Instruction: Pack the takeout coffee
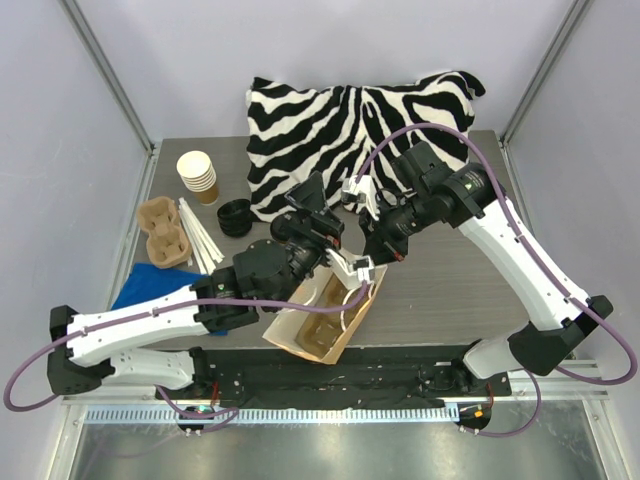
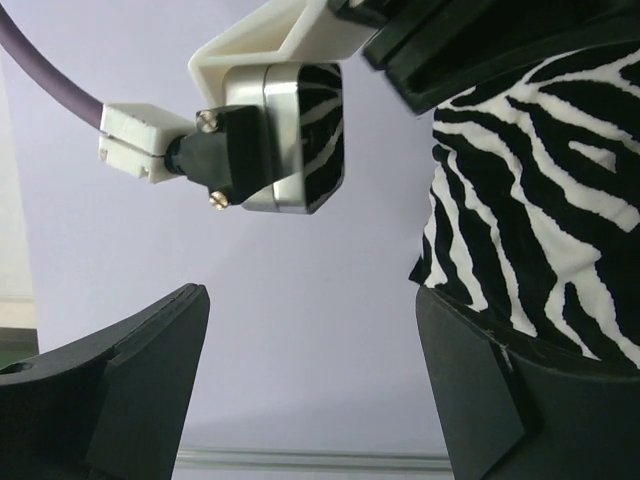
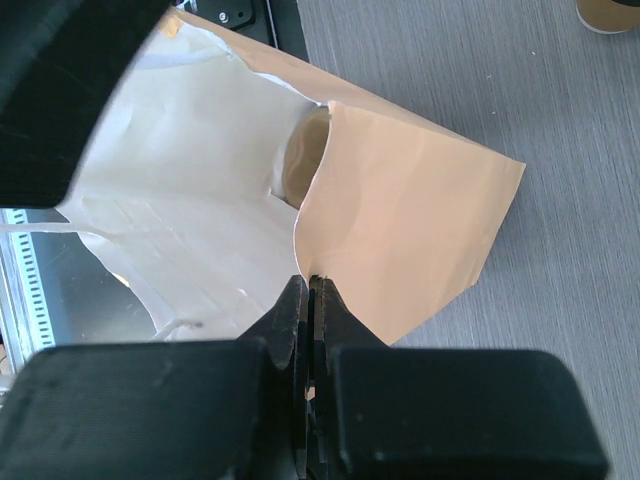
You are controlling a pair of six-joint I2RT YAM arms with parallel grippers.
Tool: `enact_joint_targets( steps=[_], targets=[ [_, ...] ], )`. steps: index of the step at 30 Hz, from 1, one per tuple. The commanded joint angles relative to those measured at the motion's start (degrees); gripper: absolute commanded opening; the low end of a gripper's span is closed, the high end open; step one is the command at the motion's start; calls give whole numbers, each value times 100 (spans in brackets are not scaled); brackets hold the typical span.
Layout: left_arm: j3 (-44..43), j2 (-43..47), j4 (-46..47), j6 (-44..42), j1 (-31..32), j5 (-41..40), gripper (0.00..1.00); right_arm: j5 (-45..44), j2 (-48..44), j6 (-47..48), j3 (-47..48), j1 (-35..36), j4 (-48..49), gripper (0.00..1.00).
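Grip: hold right gripper [image 3: 310, 292] pinched shut on rim of tan paper bag [image 3: 420, 220], mouth wide. Empty, wide-open left gripper [image 2: 310, 385]: lift clear without snagging. Apparently inside bag: brown cup carrier, only rounded edge showing.

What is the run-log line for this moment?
left fingers: open, empty | right fingers: shut on paper bag rim | paper bag: mouth open | takeout coffee: not clearly in view
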State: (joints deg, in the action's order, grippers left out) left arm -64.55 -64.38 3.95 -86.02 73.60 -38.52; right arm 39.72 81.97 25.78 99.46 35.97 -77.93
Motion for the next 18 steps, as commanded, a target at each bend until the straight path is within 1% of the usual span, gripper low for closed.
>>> enact_joint_targets(
  steps=[1,2,3,4,5,6,8,9,10,11,12,14,15,17,18],
  targets=[
    [-925,-65,-524,1038,-241,29,89,18,-235,15,-23,33,-267,1],
    [-1145,-101,-761,1356,-328,12,89,-17,-243,23,-6,42,-258,1],
    [-1600,-153,-1286,1655,-373,11,89,-26,-243,24,3,42,-249,1],
    [-1822,-232,-1535,2267,-425,20,89,-70,-252,15,12,33,-231,1],
    [-2033,-276,-1781,2561,-530,72,90,-148,-261,6,29,42,-214,1],
    [-2409,-303,-2297,2833,-583,116,90,-210,-287,6,47,42,-153,1],
    [-2658,-321,-2634,3561,-828,204,92,-307,-357,6,117,42,-47,1],
    [-2833,-330,-2949,3818,-934,309,92,-342,-436,-11,135,33,66,1],
    [-2913,-330,-3117,4038,-1040,380,92,-334,-489,-81,144,42,137,1],
    [-2983,-304,-3250,4467,-1285,424,93,-299,-542,-99,135,42,190,1],
    [-3097,-321,-3538,4654,-1400,546,93,-203,-612,-91,109,42,269,1],
    [-3177,-295,-3804,5014,-1681,653,93,-158,-840,-3,-57,42,340,1],
    [-3151,-225,-3996,5329,-1726,731,93,-158,-911,49,-119,42,410,1],
    [-3055,-145,-4164,5612,-1753,855,93,-176,-1113,172,-295,42,472,1],
    [-2941,-75,-4304,5918,-1762,881,93,-176,-1157,173,-339,42,472,1]
  ],
)
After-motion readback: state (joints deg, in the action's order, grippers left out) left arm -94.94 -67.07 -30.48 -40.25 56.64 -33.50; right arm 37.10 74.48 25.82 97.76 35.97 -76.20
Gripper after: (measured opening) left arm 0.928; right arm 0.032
